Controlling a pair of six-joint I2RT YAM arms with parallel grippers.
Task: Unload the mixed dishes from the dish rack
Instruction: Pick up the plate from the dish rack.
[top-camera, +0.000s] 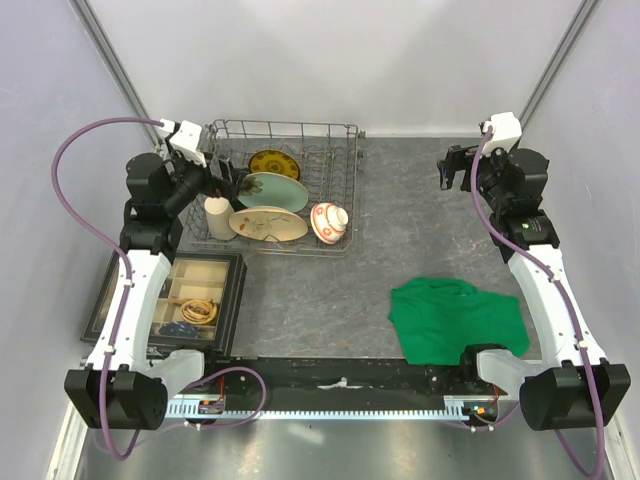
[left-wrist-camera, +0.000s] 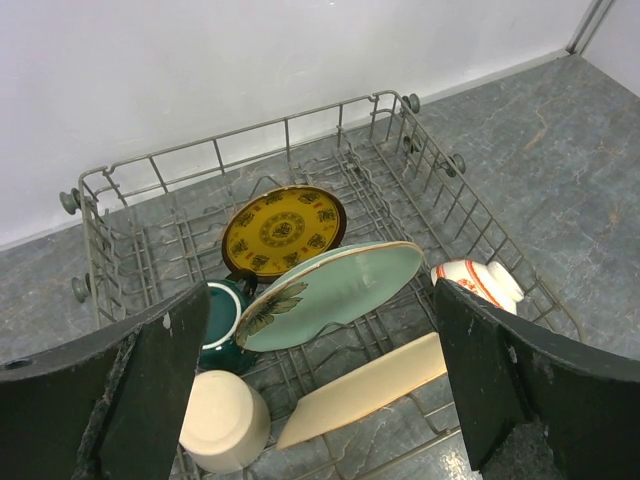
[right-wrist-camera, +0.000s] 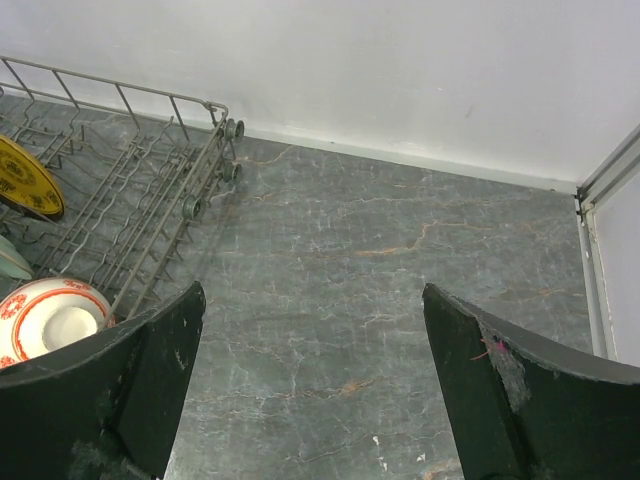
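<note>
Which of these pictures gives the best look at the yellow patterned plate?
The left wrist view: the yellow-patterned plate stands in the dish rack, nearly its whole decorated face showing, large and sharp. The top view shows it small, from above; the right wrist view catches only a slice at the picture's left edge.

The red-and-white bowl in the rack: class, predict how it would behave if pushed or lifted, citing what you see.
The red-and-white bowl looks glazed ceramic, so probably rigid, slippery, breakable. It lies tilted on its rounded side among the dish rack wires, so a push would likely rock or roll it. It looks small beside the cream plate, so probably light.
</note>
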